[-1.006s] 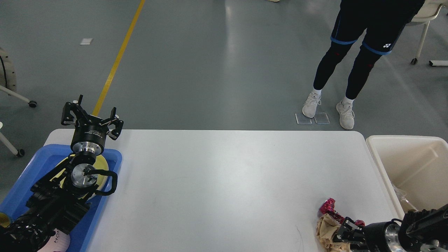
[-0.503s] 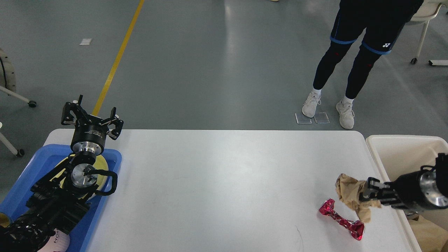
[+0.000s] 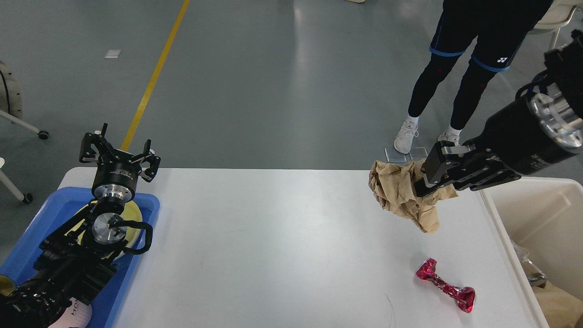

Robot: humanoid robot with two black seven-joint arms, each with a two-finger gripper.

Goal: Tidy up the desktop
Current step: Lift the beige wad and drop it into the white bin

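The white desktop [image 3: 282, 237] fills the middle of the head view. My right gripper [image 3: 421, 182] is shut on a crumpled brown paper wad [image 3: 398, 193] and holds it in the air above the desktop's far right part. A twisted red foil wrapper [image 3: 446, 285] lies on the desktop near the front right corner. My left gripper [image 3: 119, 152] stands open and empty, raised over the far end of the blue tray [image 3: 27, 228] at the left.
A cream bin [image 3: 542, 214] stands off the desktop's right edge, with some waste inside. The blue tray holds a yellow plate [image 3: 132, 214] under my left arm. A person [image 3: 460, 68] stands beyond the far edge.
My right gripper has lifted the brown paper wad off the desktop's front right and risen up and back with it. The red wrapper stays on the desktop. The left arm has not moved.
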